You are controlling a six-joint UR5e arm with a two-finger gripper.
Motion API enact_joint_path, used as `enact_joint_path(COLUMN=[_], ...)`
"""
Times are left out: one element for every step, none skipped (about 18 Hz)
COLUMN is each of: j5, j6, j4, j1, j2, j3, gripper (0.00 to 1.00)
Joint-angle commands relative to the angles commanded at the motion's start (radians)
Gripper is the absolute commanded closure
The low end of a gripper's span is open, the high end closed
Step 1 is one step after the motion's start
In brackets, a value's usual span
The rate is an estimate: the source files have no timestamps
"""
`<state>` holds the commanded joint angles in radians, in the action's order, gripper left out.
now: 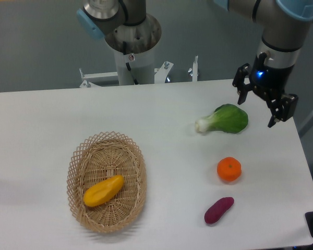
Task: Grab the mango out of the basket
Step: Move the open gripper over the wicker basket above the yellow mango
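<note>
- Mango [104, 190] lies inside the basket [75, 165], slanted, tapered end toward the basket's upper right, resting on the woven floor.
- Basket sits on the white bench [36, 125], front left area.
- Gripper [259, 111] hangs above the bench's far right, well apart from the basket; fingers [242, 97] spread, released, grasping nothing.
- Green leafy vegetable [225, 119] lies just left of the gripper.
- Round orange [229, 169] sits nearer the front, purple sweet potato [218, 210] near it at the front edge.
</note>
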<state>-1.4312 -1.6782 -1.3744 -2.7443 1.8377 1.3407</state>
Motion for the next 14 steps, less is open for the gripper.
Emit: enact_joint_path(j5=[0.0,0.002,0.0,0.0,0.0,0.0,0.002,0.009,0.014,0.015,0.017,0.017,0.015,0.014], j6=[0.0,0.002,0.002,0.002,0.003,0.009,0.015,0.018,0.023,0.032,0.055,0.093,0.136,0.181], j4=[0.002,0.003,0.003,0.002,0.002,0.003,0.003,0.003,0.005,0.008,0.011,0.014,0.015,0.018], j1=[0.002,0.002,0.002,0.003,0.006,0.006,0.009,0.012,0.02,0.023,0.029,0.04,0.058,0.077], j2=[0.0,0.0,0.0,-0.002,-0.005,-0.012,-0.018,-0.023,-0.032,-0.046,-0.057,-0.06,-0.063,-0.066], j3=[0.002,0.009,0.009,0.009,0.014,0.024,0.031,0.038,0.044,0.058,0.072,0.081,0.086,0.089], gripper=[0.0,0.0,0.0,0.0,0.0,0.0,0.0,0.0,0.0,0.0,0.0,0.0,0.0,0.0])
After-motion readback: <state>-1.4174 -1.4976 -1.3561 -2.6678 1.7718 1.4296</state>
